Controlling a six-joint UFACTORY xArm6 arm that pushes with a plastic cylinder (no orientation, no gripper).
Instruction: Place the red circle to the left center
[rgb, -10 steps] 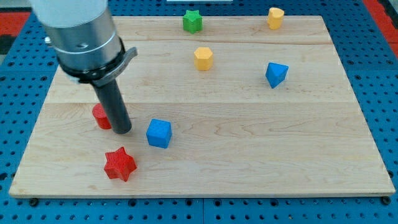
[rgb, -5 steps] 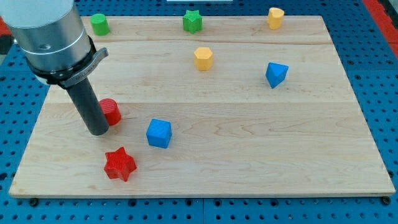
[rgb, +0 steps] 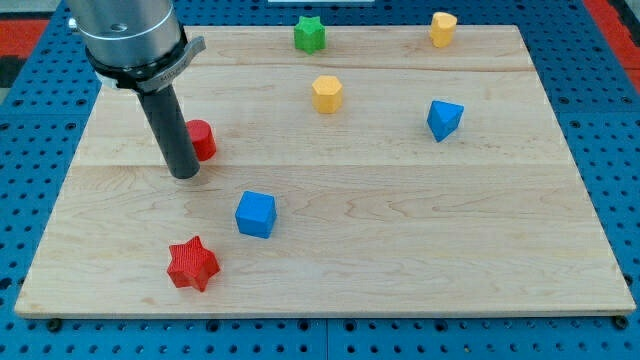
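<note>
Wooden board (rgb: 420, 240) lies on a blue pegboard. On it, the red circle (rgb: 203, 139) sits at the view's left, about mid-height, touching the rod just above my tip (rgb: 184, 174). No pincer exists here, only the rod. Pushing from this side could drive the circle rightward, off-target, toward the yellow block (rgb: 327, 93).

Relative to the red circle (rgb: 203, 139): the tip (rgb: 184, 173) is touching it at the view's lower left; the blue cube (rgb: 255, 214) lies toward the view's lower right.
</note>
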